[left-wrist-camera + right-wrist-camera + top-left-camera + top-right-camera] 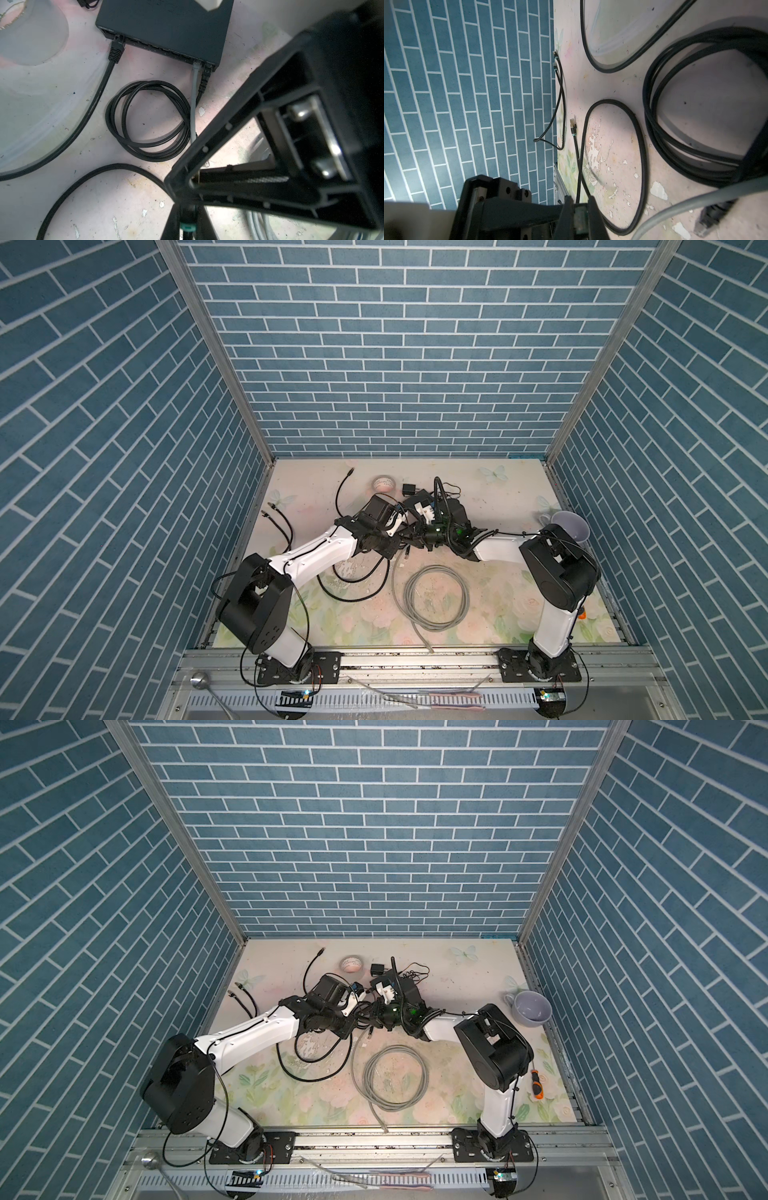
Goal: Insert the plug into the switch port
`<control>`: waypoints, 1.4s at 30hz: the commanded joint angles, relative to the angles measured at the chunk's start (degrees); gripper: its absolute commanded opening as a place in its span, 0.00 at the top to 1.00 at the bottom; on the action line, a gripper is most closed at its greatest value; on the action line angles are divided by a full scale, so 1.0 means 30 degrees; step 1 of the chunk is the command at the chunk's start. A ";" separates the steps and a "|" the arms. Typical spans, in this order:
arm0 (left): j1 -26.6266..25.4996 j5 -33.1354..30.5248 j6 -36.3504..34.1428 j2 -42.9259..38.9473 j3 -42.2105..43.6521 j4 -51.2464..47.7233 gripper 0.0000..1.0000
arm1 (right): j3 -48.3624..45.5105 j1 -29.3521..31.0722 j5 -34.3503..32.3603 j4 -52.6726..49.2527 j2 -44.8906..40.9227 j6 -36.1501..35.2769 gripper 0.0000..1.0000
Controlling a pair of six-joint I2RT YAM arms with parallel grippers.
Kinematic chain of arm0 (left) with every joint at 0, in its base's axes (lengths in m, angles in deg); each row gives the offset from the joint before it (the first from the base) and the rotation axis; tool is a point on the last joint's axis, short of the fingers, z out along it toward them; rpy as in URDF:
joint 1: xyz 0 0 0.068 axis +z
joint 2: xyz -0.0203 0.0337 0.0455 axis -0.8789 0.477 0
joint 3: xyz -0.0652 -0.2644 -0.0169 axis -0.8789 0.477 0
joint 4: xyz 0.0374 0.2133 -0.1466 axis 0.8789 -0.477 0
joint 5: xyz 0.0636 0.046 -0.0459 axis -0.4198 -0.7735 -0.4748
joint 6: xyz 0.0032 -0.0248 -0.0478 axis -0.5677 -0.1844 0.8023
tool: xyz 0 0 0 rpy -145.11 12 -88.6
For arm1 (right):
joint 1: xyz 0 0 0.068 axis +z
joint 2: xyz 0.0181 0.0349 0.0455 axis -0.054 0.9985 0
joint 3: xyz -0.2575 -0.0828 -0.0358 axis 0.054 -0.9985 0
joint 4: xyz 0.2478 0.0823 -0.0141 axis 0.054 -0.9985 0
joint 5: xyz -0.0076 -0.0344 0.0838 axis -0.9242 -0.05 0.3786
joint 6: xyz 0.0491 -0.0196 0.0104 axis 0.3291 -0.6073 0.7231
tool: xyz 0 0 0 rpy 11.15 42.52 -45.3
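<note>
**1. Left gripper** [188,215]. Its fingers [174,222] are drawn in close on both sides of the plug [188,227], at the plug's teal collar. This shows only at the edge of the left wrist view.

**2. Right gripper** [580,217]. It stands tip to tip with the left one, jaws pinched on a greenish metal piece, apparently the same plug's front end. Only the right wrist view shows this. In both top views the two wrists hide the grip.

**3. Switch** [166,25]. There is one, lying flat on the table [498,497] just ahead of the left gripper, with its port row facing the gripper. The left wrist view alone shows the ports. Three are taken:
- a black connector [116,52] at one end;
- a grey connector [196,67] at the other end;
- a second black connector [205,74] beside the grey one.

**4. Black cable coil** [149,84]. There is one, between the left gripper and the switch.

**5. Loose teal-collared plugs.** The right wrist view shows three.
- A single loose plug [572,124] lies ahead of the right gripper.
- A pair of loose plugs [555,55] lies farther off, by the brick wall.

**6. Farther out, in both top views.**
- One grey cable coil [436,569] lies behind the grippers, toward the arm bases.
- One tape roll [383,484] and one power adapter [409,489] lie beyond the switch.
- One mug [571,526] stands well apart from both grippers, past the right arm's elbow.

**7. Screwdriver** [537,1085]. There is one, orange-handled, and it shows whole in a top view.
</note>
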 commanded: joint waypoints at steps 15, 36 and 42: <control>-0.0039 0.3400 -0.1639 -0.1135 0.1564 0.1104 0.98 | 0.1271 -0.1882 0.2591 -0.3627 -0.0958 -0.4151 0.64; 0.0504 0.4234 -0.1716 -0.1472 0.2156 0.1537 0.99 | -0.0567 -0.1281 0.4595 -0.0512 -0.0821 -0.2910 0.74; 0.0534 0.4093 -0.1687 -0.1472 0.2036 0.1419 1.00 | -0.0575 -0.1066 0.4676 -0.0481 -0.0678 -0.2889 0.72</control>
